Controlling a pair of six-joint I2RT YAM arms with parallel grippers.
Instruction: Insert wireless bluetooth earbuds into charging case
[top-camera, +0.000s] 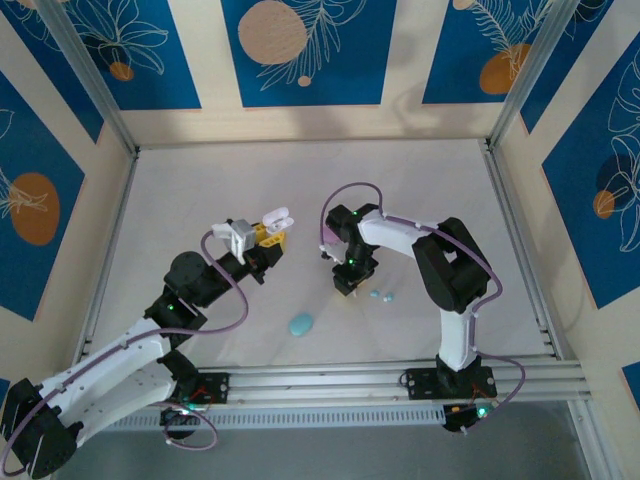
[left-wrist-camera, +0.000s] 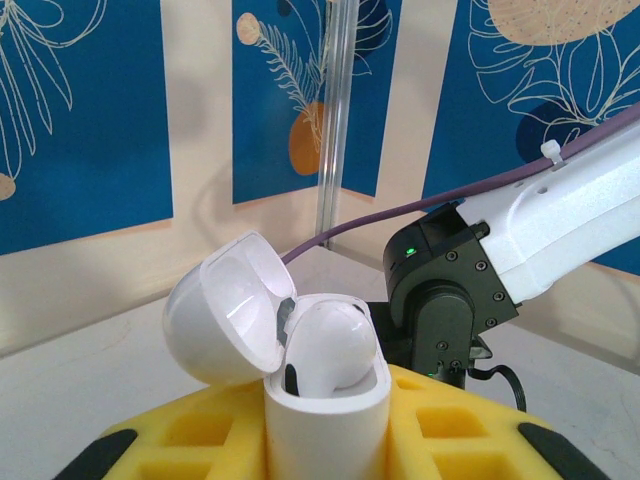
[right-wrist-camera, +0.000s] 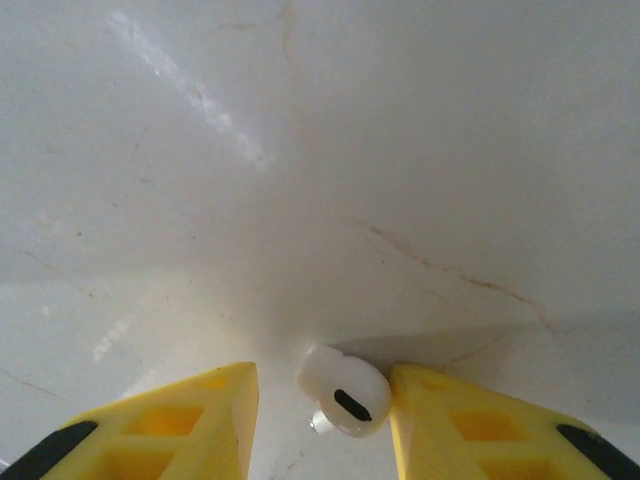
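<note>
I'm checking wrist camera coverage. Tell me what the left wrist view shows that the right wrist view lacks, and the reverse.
Left wrist view: an open white glossy plastic charging case, lid flipped back, clamped upright in the left gripper's yellow fingers, with a seated white earbud inside. Behind it are the right arm and blue patterned wall panels.
Right wrist view: a loose white earbud lying on the white tabletop between the right gripper's parted fingers.
Both: yellow finger pads, a white earbud and the white tabletop.
</note>
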